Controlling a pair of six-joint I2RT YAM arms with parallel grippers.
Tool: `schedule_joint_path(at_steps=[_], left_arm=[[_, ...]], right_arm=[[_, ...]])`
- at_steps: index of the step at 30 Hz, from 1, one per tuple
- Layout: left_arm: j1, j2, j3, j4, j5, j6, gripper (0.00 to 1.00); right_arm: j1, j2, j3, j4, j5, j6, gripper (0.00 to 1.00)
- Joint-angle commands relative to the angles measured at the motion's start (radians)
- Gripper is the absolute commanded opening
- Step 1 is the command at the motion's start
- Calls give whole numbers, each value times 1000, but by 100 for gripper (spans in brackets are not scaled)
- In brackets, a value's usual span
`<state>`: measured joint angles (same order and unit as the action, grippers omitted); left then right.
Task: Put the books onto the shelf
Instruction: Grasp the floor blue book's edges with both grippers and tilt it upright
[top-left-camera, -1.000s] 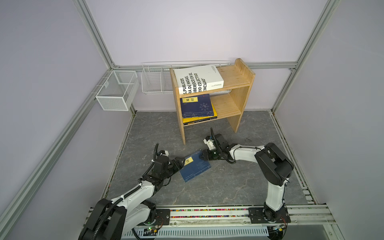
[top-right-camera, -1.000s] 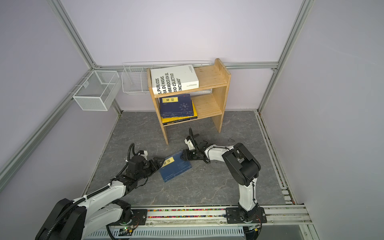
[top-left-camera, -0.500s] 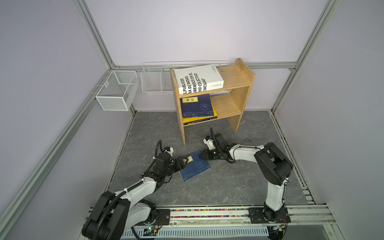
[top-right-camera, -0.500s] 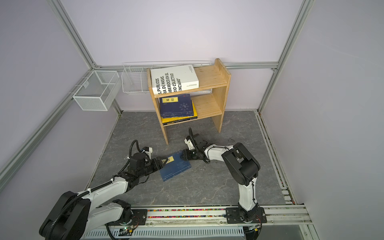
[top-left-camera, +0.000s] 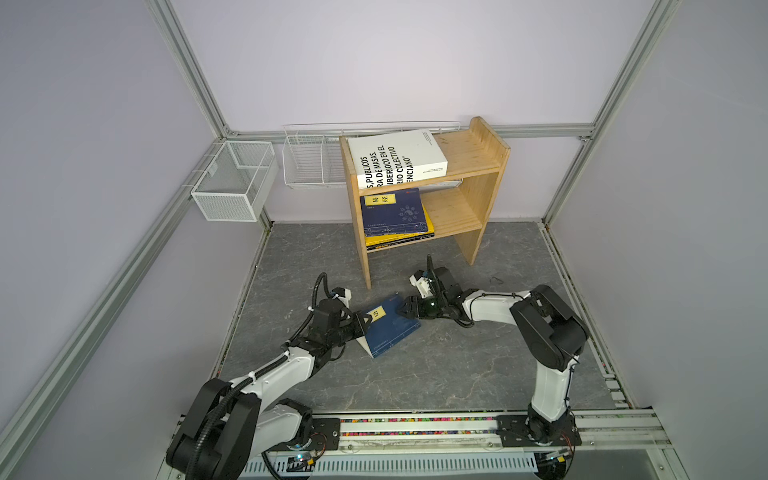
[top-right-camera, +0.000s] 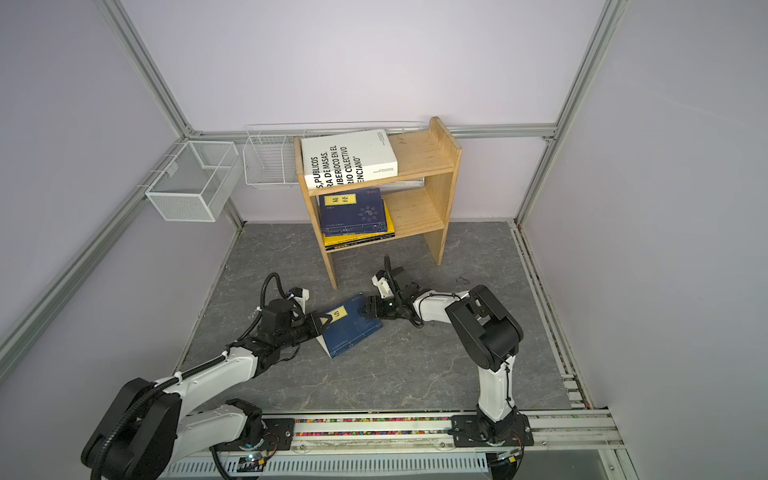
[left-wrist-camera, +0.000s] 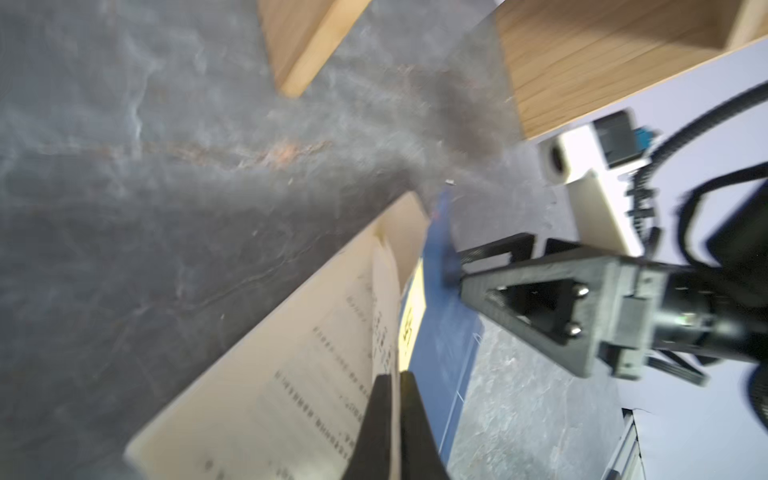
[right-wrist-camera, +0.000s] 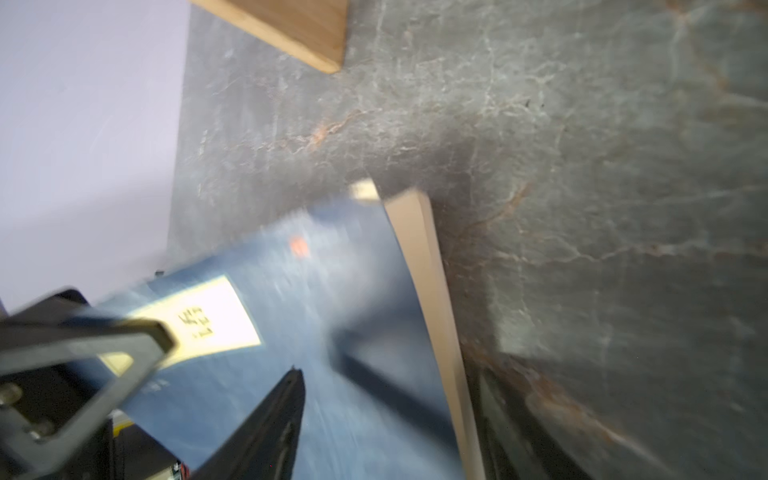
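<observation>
A thin navy book (top-left-camera: 392, 330) (top-right-camera: 353, 328) with a yellow label lies on the grey floor in front of the shelf (top-left-camera: 478, 164) (top-right-camera: 428, 156), its left edge lifted so pale pages show. My left gripper (top-left-camera: 365, 322) (top-right-camera: 322, 322) (left-wrist-camera: 397, 382) is shut on that edge, pinching the cover (left-wrist-camera: 436, 345) over the pages (left-wrist-camera: 299, 361). My right gripper (top-left-camera: 405, 311) (top-right-camera: 368, 311) (right-wrist-camera: 395, 407) stands open around the book's (right-wrist-camera: 332, 311) opposite edge. On the shelf lie a white book (top-left-camera: 395, 160) on top and a navy book (top-left-camera: 395, 212) over a yellow one (top-left-camera: 399, 237) below.
Two white wire baskets (top-left-camera: 232, 187) (top-left-camera: 311, 162) hang on the back-left walls. The shelf's left leg (top-left-camera: 365, 266) stands just behind the floor book. The arms' base rail (top-left-camera: 415, 428) runs along the front edge.
My left gripper reached in to the book's left edge and shut on it, lifting that edge. The right gripper's jaws spread wider at the opposite edge.
</observation>
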<state>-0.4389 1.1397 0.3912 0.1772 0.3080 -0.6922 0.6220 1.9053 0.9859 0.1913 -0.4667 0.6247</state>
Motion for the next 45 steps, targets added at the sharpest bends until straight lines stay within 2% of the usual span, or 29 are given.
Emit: schedule_joint_path(at_steps=[1,6,10,12,17,20,21,24,32,37,41,45], left_arm=[[-1,-86,70,-72,-9,3,0],[0,-234,145,-180,-46,-4,0],[3,-269,232,-281,-33,14,0],[4,-269,253,-276,-3,0,0],[5,-266,271,-220,47,-49,0],[5,-266,272,-200,58,-64,0],[5,-268,269,-188,60,-73,0],[5,-274,255,-159,72,-93,0],[5,-274,240,-159,73,-88,0],[5,-271,215,-122,101,-135,0],[5,-312,155,-70,99,-196,0],[4,-347,120,-49,96,-239,0]], right_arm=[[-49,-68,-88,186,-84,138,76],[-97,-173,-201,382,-156,285,86],[-97,-208,-212,411,-227,364,88],[-96,-206,-235,525,-273,452,88],[-72,-99,-256,910,-331,719,86],[-48,39,-251,1210,-315,942,80],[-42,80,-243,1243,-312,986,75],[-14,113,-240,1243,-276,945,73],[8,133,-198,1243,-294,993,76],[34,149,-149,1243,-287,1004,76],[47,168,-120,1243,-262,995,71],[49,182,-113,1243,-261,995,59]])
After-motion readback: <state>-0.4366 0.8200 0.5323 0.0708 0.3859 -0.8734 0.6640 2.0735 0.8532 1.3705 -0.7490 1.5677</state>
